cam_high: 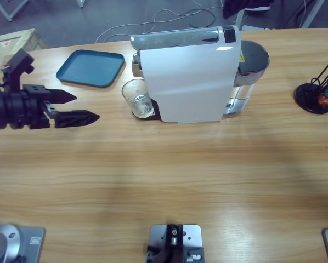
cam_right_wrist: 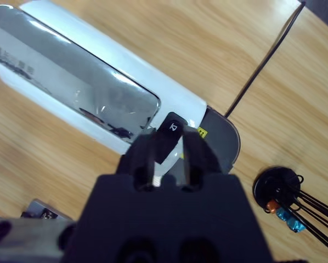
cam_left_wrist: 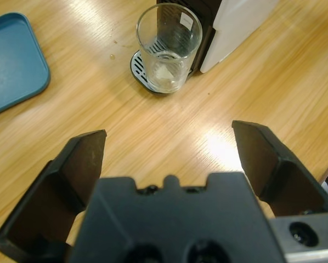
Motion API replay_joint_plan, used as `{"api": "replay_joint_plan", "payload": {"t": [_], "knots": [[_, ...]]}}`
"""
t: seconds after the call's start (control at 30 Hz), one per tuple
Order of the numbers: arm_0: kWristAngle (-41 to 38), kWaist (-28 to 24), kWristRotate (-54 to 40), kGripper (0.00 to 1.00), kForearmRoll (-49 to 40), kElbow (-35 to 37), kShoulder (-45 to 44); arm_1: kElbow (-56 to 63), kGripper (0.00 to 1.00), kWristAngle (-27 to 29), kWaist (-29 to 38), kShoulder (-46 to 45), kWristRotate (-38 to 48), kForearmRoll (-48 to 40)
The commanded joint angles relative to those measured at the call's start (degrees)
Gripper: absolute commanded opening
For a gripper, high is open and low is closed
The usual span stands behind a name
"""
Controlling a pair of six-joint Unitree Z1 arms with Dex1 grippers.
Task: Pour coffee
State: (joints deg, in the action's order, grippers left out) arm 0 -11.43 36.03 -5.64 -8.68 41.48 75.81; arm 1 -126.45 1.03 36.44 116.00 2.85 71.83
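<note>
Wooden tabletop runs the width of the high view, with a grey floor and loose cables beyond its far edge. At the left the left gripper [cam_high: 79,108] hangs low over the wood, its two black jaws spread wide and holding nothing, pointed toward the glass as if lined up to fetch it. Behind it a teal tray [cam_high: 91,67] lies flat, perhaps a place to set the drink.

Next comes the clear drinking glass [cam_high: 137,97], upright on the machine's round drip grate [cam_left_wrist: 141,68] under the spout, where a pour would land. There is no coffee in it, only its clear bottom showing, so the pour looks not yet begun.

Just beside it stands the white capsule coffee machine [cam_high: 188,76], chrome lever on top and water tank at its rear. The right gripper [cam_right_wrist: 168,143], unseen from above, hovers over the machine's black button [cam_right_wrist: 171,134]; its jaws look pressed nearly together, likely to push it.

Farthest right sits a black round stand [cam_high: 313,97] with thin rods.
</note>
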Motion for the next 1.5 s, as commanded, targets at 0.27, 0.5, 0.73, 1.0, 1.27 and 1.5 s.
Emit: {"api": "replay_joint_plan", "payload": {"t": [0.27, 0.5, 0.73, 1.0, 1.27, 1.5], "knots": [[0.80, 1.32, -0.52, 0.991, 0.35, -0.86, 1.08, 2.09, 1.000, 1.16, 1.00, -2.35, 1.55, -0.73], [0.48, 1.32, -0.69, 0.991, 0.33, -0.96, 0.89, 2.74, 1.000, 1.73, 1.00, -2.41, 1.72, -0.82], [0.36, 1.41, -0.78, 0.991, 0.33, -0.88, 0.48, 3.58, 1.000, 2.04, 1.00, -3.51, 1.90, -0.82], [0.52, 1.41, -0.87, 0.991, -0.02, -1.00, 0.68, 3.74, 1.000, 2.04, 1.00, -3.58, 2.60, -1.34], [0.62, 1.41, -0.81, 0.991, -0.02, -0.28, 0.57, 4.73, 1.000, 2.04, 1.00, -3.07, 2.60, -2.84], [0.36, 1.41, -0.78, 0.991, -0.02, 0.00, 0.57, 5.96, 1.000, 2.04, 1.00, -4.18, 2.60, -2.84]]}}
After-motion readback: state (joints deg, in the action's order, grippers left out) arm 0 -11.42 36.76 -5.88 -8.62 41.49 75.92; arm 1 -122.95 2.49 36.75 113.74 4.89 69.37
